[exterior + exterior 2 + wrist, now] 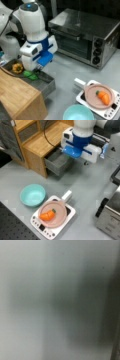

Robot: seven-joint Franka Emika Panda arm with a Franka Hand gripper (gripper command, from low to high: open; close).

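My gripper hovers above the edge of an open grey drawer at a front view's left. Its tips are still above and off to the side of a green vegetable lying in the drawer. A yellow-orange pepper sits further left in the same drawer. The arm's white and blue wrist housing hangs above the drawer and hides the fingers in that front view. The wrist view holds only a blurred grey surface with a dark band at its right.
A carrot lies in a pink pan on a white hob. A teal bowl stands beside it. A toaster oven is behind. The drawer belongs to a wooden cabinet.
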